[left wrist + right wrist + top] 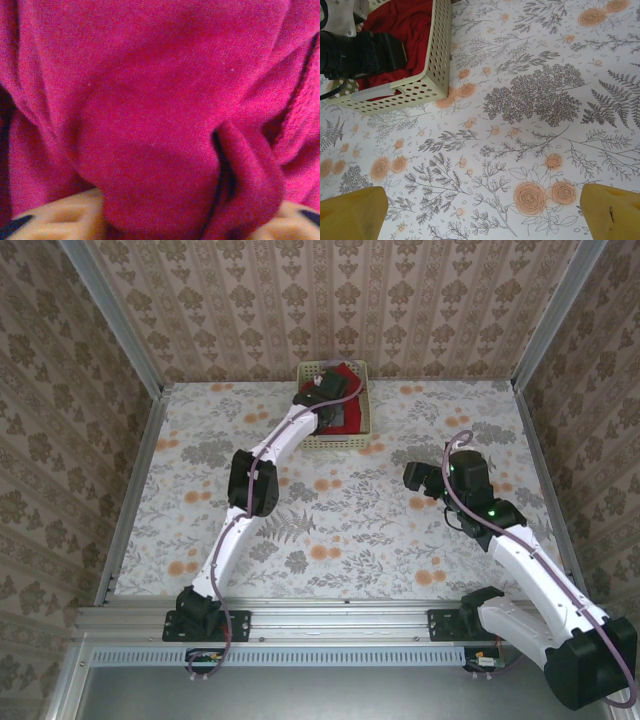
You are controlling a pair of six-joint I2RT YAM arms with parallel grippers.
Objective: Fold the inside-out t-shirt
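Left tool (328, 405) sat down in the basket (364, 428) at the far edge of the bench (200, 490), buried in the red shirt (343, 374); I couldn't tell its grip. My right tool (480, 215) hung wide over the bench, well apart.

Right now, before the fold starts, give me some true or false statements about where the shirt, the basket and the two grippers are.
1. The red t-shirt lies bunched inside the basket. True.
2. The right gripper is holding the t-shirt. False: it is open over the bare floral table, with nothing between its fingers.
3. The left gripper is down in the basket, at the t-shirt. True.
4. The basket stands at the near edge, next to the arm bases. False: it stands at the far edge of the table.
5. The t-shirt is spread flat on the table. False: it is crumpled in the basket.
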